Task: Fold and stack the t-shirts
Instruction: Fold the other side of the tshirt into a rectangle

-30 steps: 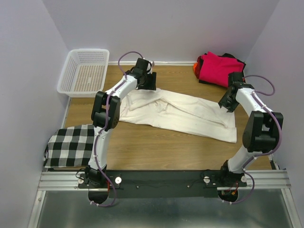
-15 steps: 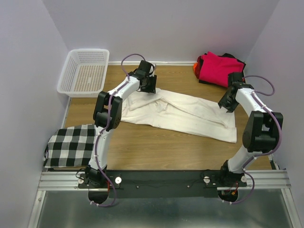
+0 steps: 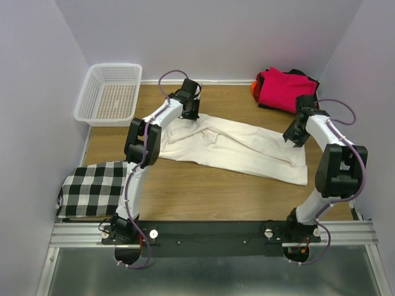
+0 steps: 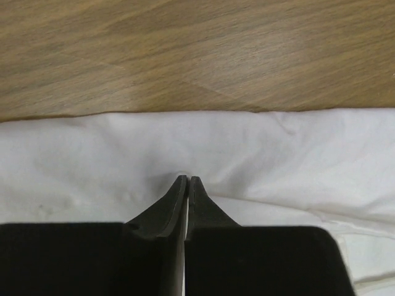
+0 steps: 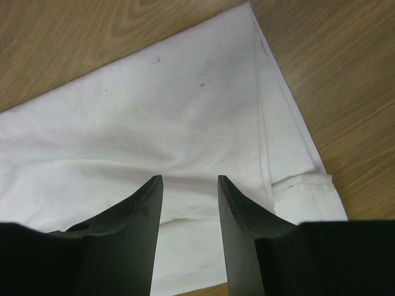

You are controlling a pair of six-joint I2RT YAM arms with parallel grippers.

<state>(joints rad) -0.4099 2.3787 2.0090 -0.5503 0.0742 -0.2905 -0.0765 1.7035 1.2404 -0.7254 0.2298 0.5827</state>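
A large cream t-shirt (image 3: 247,148) lies crumpled in a long band across the middle of the wooden table. My left gripper (image 3: 190,115) sits at its far left edge. In the left wrist view the left gripper (image 4: 187,179) has its jaws together, pinching a pucker of the cream t-shirt (image 4: 278,154). My right gripper (image 3: 295,137) hovers over the shirt's right end. In the right wrist view the right gripper (image 5: 189,179) is open, with the cream t-shirt (image 5: 185,111) flat below and nothing between the fingers. A folded magenta-red t-shirt (image 3: 282,87) tops a pile at the back right, with black (image 3: 307,76) and orange (image 3: 254,86) edges showing.
A white mesh basket (image 3: 111,92) stands at the back left corner. A black-and-white checked cloth (image 3: 92,188) lies at the front left edge. Pale walls close in on three sides, and the metal rail (image 3: 210,234) with the arm bases runs along the front.
The left gripper has barely shifted sideways and its jaws have closed onto the shirt's far edge. The right arm and the shirt have not visibly moved.
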